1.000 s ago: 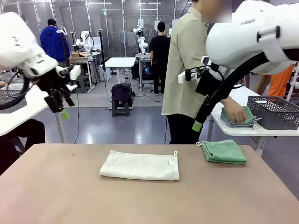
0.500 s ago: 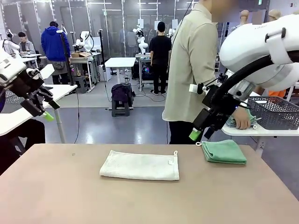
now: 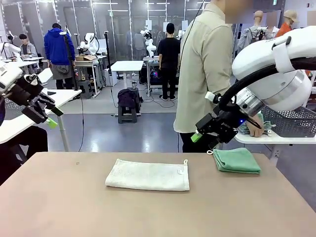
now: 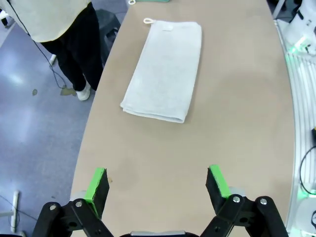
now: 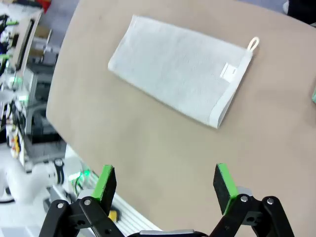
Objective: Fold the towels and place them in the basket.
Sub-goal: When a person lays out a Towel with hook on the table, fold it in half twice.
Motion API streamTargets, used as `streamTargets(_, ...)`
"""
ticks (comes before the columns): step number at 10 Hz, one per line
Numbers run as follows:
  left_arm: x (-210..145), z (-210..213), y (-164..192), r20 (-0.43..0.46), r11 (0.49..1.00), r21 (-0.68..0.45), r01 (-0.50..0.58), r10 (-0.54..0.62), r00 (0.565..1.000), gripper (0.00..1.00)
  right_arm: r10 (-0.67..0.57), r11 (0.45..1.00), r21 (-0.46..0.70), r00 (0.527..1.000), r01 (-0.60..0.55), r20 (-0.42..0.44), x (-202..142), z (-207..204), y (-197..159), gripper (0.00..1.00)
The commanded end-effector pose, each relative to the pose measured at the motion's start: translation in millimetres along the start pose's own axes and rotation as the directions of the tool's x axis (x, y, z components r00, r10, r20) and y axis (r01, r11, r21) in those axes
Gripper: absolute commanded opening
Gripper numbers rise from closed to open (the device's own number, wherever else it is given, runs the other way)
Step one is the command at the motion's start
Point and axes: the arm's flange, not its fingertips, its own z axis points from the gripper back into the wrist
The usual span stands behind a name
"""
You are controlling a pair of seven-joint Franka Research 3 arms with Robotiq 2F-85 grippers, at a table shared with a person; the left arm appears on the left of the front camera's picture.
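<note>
Cream-white towel (image 3: 148, 175) lies folded once at mid-table. Off to either side of it the left gripper (image 4: 158, 183) and right gripper (image 5: 166, 185) hover, spread wide and empty, likely lining up another fold. The sea-green towel (image 3: 238, 160) waits folded; the charcoal basket (image 3: 291, 120) sits on the side table.

Found no legible text, brand, number or sign. Noted one small white tag (image 5: 228, 72) sewn at the loop end of the towel (image 3: 147, 175); print on it, if any, too small to read.
</note>
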Motion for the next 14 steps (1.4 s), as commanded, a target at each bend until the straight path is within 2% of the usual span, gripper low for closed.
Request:
streamTargets(1, -8.0, -0.3, 1.2, 0.038, 1.000, -0.016, 0.011, -0.010, 0.999, 1.00, -0.072, 0.997, -0.034, 0.992, 0.076, 0.103, -25.6, -12.1, 10.4, 0.99)
streamTargets(3, -2.9, -3.3, 3.7, 0.041, 1.000, -0.020, 0.009, -0.008, 0.999, 1.00, -0.091, 0.995, -0.038, 0.985, 0.097, 0.148, -36.9, -7.0, 12.2, 0.99)
streamTargets(5, -2.3, -3.8, 7.6, 0.044, 1.000, -0.024, 0.007, -0.006, 0.999, 1.00, -0.068, 0.998, -0.005, 0.988, 0.069, 0.140, -34.7, -8.5, 13.1, 0.99)
streamTargets(7, -5.1, -7.9, 7.9, 0.061, 1.000, -0.031, -0.002, 0.004, 0.998, 1.00, -0.063, 0.997, -0.038, 0.990, 0.068, 0.127, -32.8, -4.1, 6.2, 0.99)
streamTargets(8, -2.7, -6.3, 3.5, 0.010, 1.000, -0.009, -0.010, 0.010, 1.000, 1.00, -0.063, 0.997, -0.038, 0.990, 0.068, 0.127, -32.8, -4.1, 6.2, 0.99)
streamTargets(13, -2.7, -6.3, 3.5, 0.010, 1.000, -0.009, -0.010, 0.010, 1.000, 1.00, -0.064, 0.997, -0.034, 0.989, 0.069, 0.130, -34.1, -2.9, 6.8, 1.00)
streamTargets(14, -3.4, -8.3, 4.0, 0.017, 1.000, -0.011, -0.016, 0.016, 1.000, 1.00, -0.090, 0.995, -0.022, 0.992, 0.092, 0.092, -25.9, -10.8, 2.3, 1.00)
